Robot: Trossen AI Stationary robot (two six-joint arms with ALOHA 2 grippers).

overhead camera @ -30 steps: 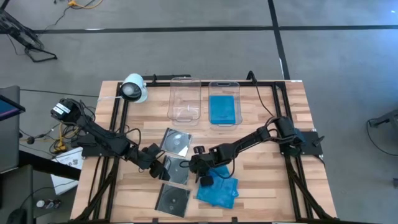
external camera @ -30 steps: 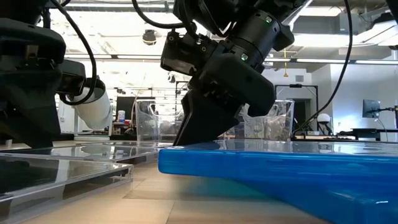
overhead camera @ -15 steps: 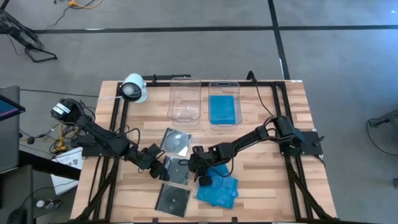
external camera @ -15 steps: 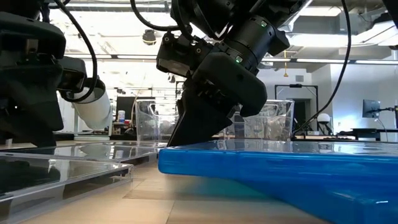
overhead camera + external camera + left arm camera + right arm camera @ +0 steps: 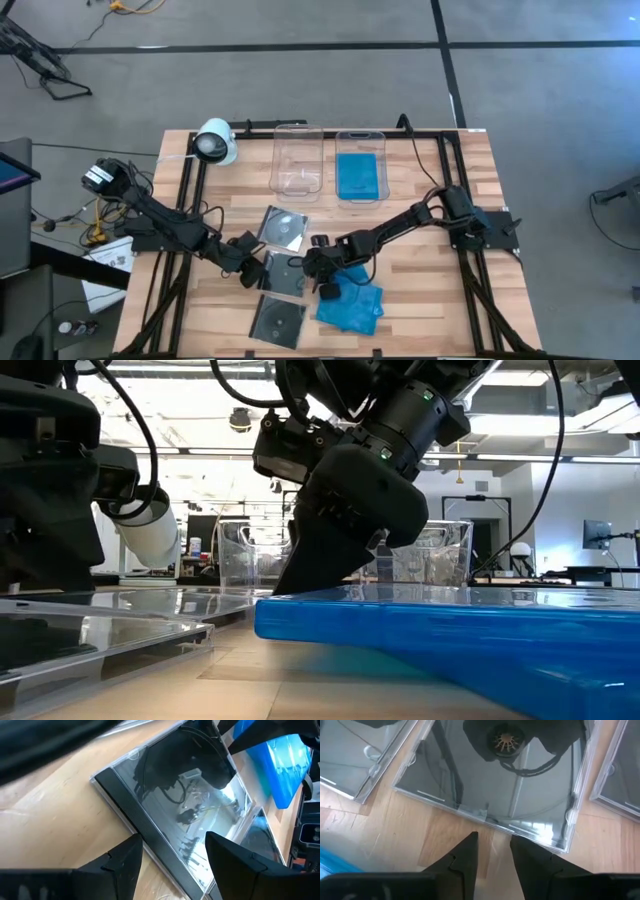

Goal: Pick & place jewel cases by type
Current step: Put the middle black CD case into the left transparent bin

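Hovering over the middle clear jewel case (image 5: 284, 272), the left gripper (image 5: 256, 270) is holding its fingers (image 5: 122, 865) spread at that case's edge. The right gripper (image 5: 314, 268) is pointing at the case's opposite edge, fingers (image 5: 465, 855) slightly parted with nothing between them, blue jewel cases (image 5: 352, 305) lying beside it.

Bright even overhead light, ceiling fixtures (image 5: 500, 422) blown out in low view, glare on clear case (image 5: 185, 805), near blue case (image 5: 450, 635) blurred
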